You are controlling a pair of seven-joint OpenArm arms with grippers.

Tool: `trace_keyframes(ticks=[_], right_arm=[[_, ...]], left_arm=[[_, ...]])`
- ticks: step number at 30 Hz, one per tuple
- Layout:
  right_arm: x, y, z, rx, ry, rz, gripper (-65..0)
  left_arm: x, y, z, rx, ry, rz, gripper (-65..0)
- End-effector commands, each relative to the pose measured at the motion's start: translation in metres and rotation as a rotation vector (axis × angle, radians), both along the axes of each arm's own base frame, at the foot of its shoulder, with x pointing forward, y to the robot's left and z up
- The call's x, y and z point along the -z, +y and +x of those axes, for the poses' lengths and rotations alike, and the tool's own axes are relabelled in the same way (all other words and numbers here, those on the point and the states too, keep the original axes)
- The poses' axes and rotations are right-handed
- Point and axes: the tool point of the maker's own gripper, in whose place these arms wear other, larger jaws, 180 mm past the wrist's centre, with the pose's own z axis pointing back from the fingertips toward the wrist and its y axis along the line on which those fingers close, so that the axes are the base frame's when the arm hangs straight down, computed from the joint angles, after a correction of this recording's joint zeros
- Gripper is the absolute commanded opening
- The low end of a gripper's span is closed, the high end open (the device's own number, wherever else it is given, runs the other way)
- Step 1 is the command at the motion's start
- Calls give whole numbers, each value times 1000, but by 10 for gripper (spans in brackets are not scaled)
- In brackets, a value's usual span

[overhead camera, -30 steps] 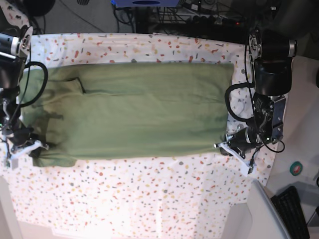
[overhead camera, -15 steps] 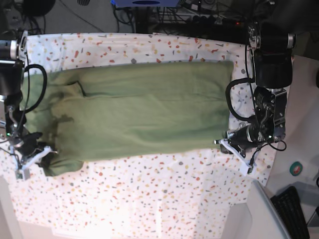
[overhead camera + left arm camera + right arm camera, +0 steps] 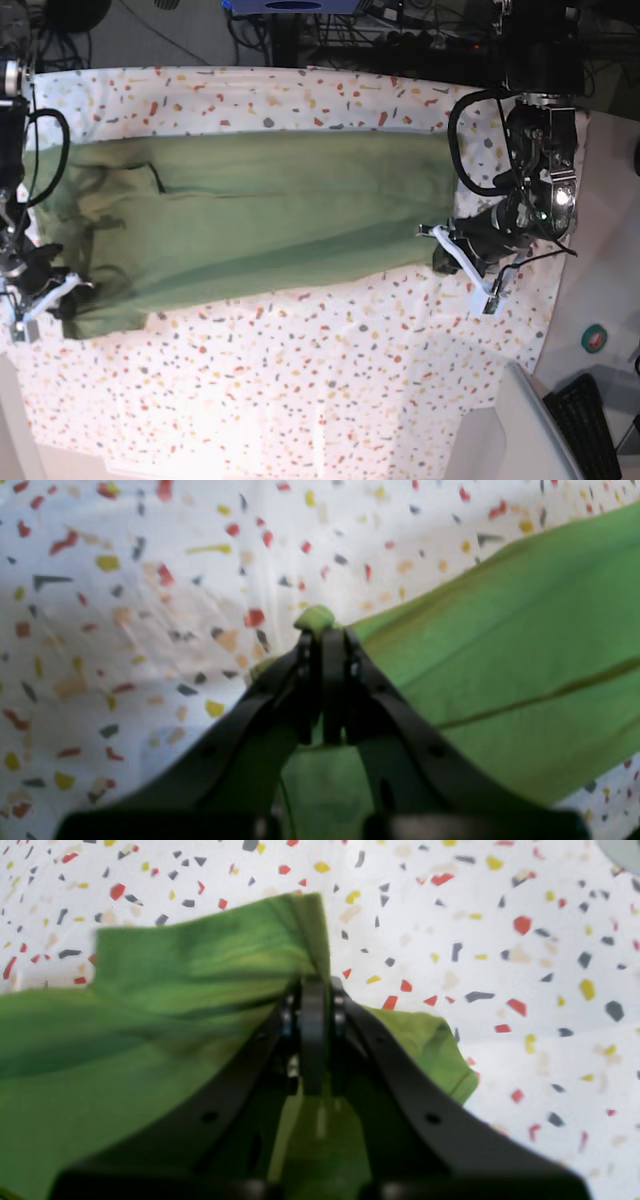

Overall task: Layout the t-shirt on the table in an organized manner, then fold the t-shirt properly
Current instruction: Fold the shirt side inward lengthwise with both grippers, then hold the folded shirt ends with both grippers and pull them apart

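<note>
Base view: we are seeing the t-shirt [image 3: 260, 225] lying stretched lengthwise across the table [image 3: 300, 400], its near long edge running slanted rather than parallel to the table edge. At the view's right, the left claw [image 3: 443, 249] is sitting at the shirt's near corner; at the view's left, the right claw [image 3: 55, 290] is sitting at the opposite near corner, where the cloth is bunching into dark folds.

Left wrist view: we are seeing the left claw [image 3: 320, 630] with its jaws pressed together, pinching a small nub of the t-shirt [image 3: 500, 645] that is poking out beyond the tips. The cloth is running taut away from the grip, over the speckled table [image 3: 150, 580].

Right wrist view: we are seeing the right claw [image 3: 314, 985] likewise pressed together and pinching the t-shirt [image 3: 150, 1020] at a hemmed edge. Green fabric is hanging on both sides of the jaws, above the table [image 3: 500, 940].
</note>
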Motion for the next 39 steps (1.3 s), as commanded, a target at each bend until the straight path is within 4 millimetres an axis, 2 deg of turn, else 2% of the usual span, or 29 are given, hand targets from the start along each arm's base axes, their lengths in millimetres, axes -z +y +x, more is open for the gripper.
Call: trace_keyframes(ticks=[1, 3, 9, 13, 16, 25, 29, 33, 39], right_arm=[[-29, -12, 15, 4, -79, -23, -650], [-26, -15, 6, -8, -35, -49, -650], [-19, -3, -22, -64, 23, -88, -650], [-20, -15, -44, -23, 52, -93, -650], [-16, -14, -56, -12, 73, -87, -650], [-15, -5, -93, -15, 127, -98, -650], [-12, -3, -112, -22, 149, -108, -650], [-5, 8, -121, -19, 166, -82, -650], [3, 10, -131, -21, 191, -77, -650]], left_arm=[[-17, 1, 9, 9, -57, 0, -650], [-16, -1, 2, 16, -56, 3, -650], [-12, 1, -14, 19, -41, 14, -650], [-15, 16, -20, -25, -51, 20, -650], [-15, 19, -21, -19, -46, 35, -650], [-3, 12, -36, -1, -9, 30, -650], [-6, 10, -40, 15, -16, 37, -650], [-6, 9, -44, 18, -13, 38, -650], [5, 8, -57, 18, 21, 35, -650]])
